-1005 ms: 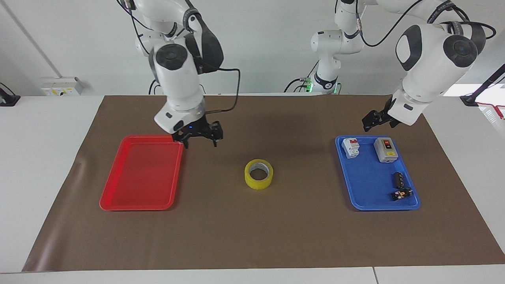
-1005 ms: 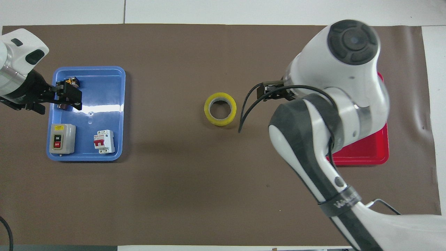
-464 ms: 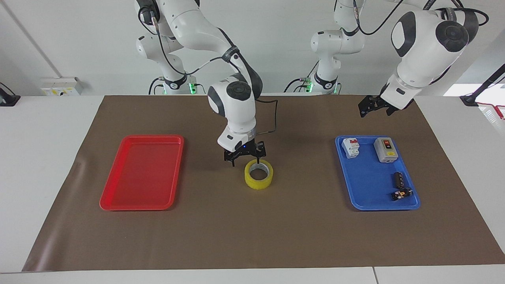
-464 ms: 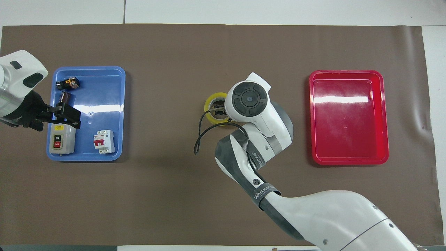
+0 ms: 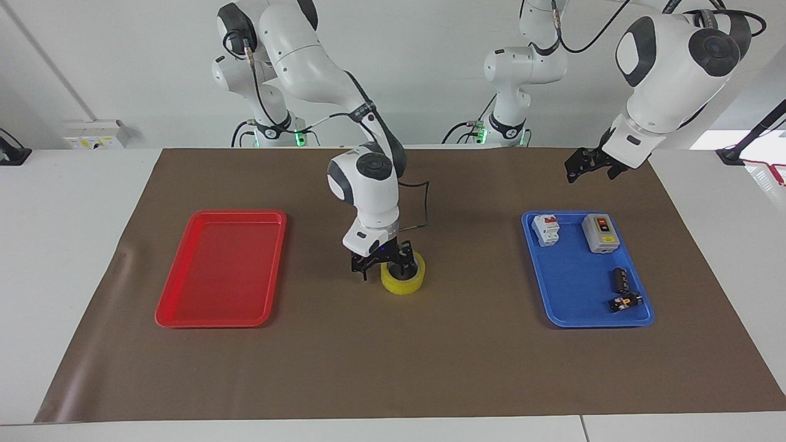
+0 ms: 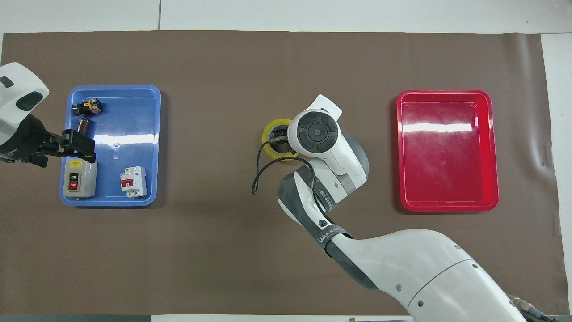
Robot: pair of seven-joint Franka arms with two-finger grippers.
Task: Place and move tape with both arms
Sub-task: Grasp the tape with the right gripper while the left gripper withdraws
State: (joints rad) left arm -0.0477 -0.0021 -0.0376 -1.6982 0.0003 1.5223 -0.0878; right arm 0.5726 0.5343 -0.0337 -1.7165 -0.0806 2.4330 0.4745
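Observation:
The yellow tape (image 5: 405, 284) lies flat on the brown mat midway between the two trays; its rim also shows in the overhead view (image 6: 268, 134). My right gripper (image 5: 384, 271) is down at the roll and open. One finger stands inside the ring and the other outside it, on the red tray's side. In the overhead view the right wrist (image 6: 316, 132) covers the right side of the roll. My left gripper (image 5: 591, 174) is open and empty, up in the air over the blue tray; it also shows in the overhead view (image 6: 79, 145).
A red tray (image 5: 184, 307) lies empty toward the right arm's end. A blue tray (image 5: 565, 307) toward the left arm's end holds a white breaker (image 5: 545, 229), a grey switch box (image 5: 600, 232), a small black cylinder (image 5: 620, 279) and a small black part (image 5: 625, 301).
My right arm swung from beside the red tray to the tape and came down around its wall. My left gripper rose and drew back toward the robots.

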